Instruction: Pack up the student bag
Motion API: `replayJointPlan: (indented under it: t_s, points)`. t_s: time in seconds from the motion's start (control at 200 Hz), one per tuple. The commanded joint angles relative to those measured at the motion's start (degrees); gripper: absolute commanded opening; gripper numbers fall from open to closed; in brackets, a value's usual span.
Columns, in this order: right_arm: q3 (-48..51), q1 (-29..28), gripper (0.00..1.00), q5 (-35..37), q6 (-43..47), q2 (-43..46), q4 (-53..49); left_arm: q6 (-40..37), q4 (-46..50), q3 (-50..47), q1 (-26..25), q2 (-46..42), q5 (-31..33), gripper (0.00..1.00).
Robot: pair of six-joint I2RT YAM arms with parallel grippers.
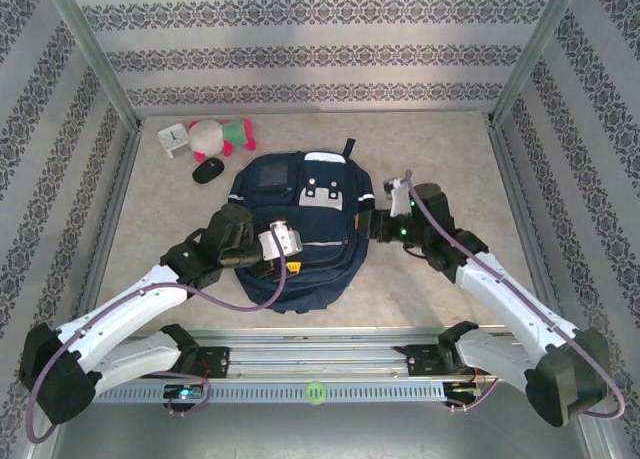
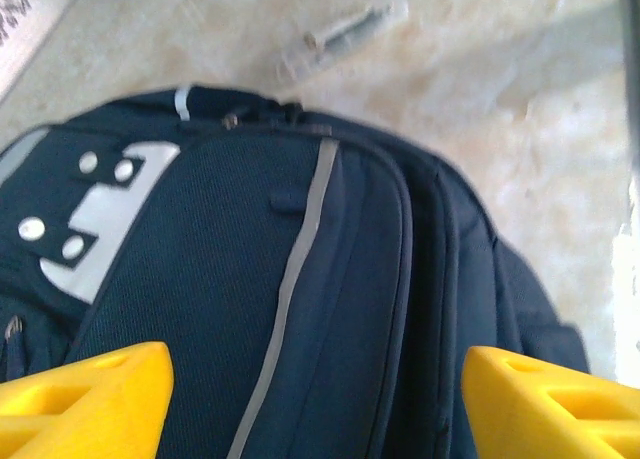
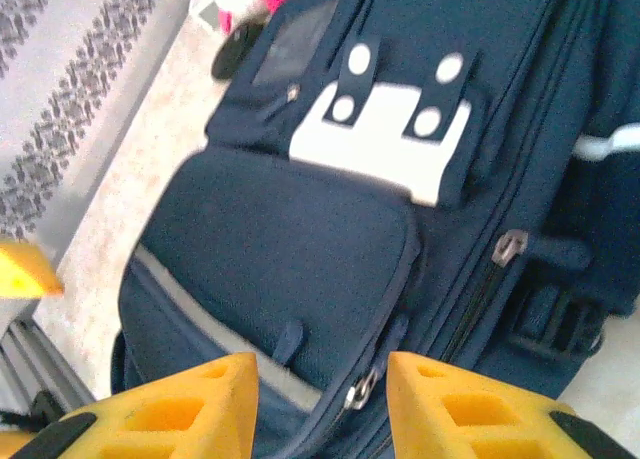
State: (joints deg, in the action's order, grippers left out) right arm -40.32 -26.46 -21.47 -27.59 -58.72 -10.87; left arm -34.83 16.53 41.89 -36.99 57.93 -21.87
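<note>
A large navy blue fabric backpack [image 1: 330, 264] with grey-white patches and thin pale stripes lies flat in the middle of the beige mottled counter [image 1: 440, 149], front side up, its top handle pointing to the far wall. The left jaws hang over the near left part of the bag, their yellow fingers [image 2: 90, 399] spread wide with only the fabric and a pale stripe showing between them, gripping nothing. The right jaws are at the bag's right side, their yellow fingers [image 3: 190, 409] parted above a front pocket, a metal zip pull [image 3: 360, 391] sitting in the gap, not pinched. Beyond the bag on the far left of the counter lie a pink, white and green plush toy [image 1: 215, 136], a small white boxy object [image 1: 173, 140] and a black computer mouse [image 1: 208, 171], all apart from the bag
</note>
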Motion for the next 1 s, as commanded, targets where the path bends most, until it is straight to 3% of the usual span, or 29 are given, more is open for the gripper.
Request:
replayJointPlan:
  t_s: [0.0, 0.25, 0.515, 0.62, 0.714, 0.759, 0.869, 0.994]
  points:
    - [4.31, -2.60, 0.38, 3.90, -2.38, 0.34, 1.15, -9.95, 6.18, 0.57, 0.60, 0.94, 3.80, 0.77]
    - [7.35, -3.86, 0.38, 2.93, -3.40, 0.32, 5.76, -12.98, 2.66, 0.79, 0.69, 6.91, 8.19, 0.79]
    - [7.66, -3.95, 0.39, 2.12, -2.08, 0.63, 6.59, -14.25, -1.99, 1.64, 0.87, 14.35, 8.65, 0.79]
    - [8.04, -3.87, 0.40, 2.30, -0.88, 1.32, 7.02, -10.95, -5.37, 2.16, 1.74, 14.99, 8.50, 0.50]
    - [7.90, -2.93, 0.42, 1.78, 2.77, 2.67, 7.12, -6.33, -4.52, 3.72, 4.56, 13.30, 2.29, 0.18]
    - [7.80, -1.90, 0.42, -0.15, 6.31, 3.50, 7.31, -4.05, -4.67, 3.55, 6.14, 11.64, -1.87, 0.08]
    - [6.24, 1.37, 0.43, -6.33, 19.25, 4.58, 6.19, 0.81, -7.03, 1.08, 10.43, 7.38, -11.51, 0.01]
    - [2.76, 4.85, 0.51, -11.56, 37.07, 2.84, 1.53, 3.69, -10.08, -2.59, 12.97, 4.10, -16.94, 0.00]
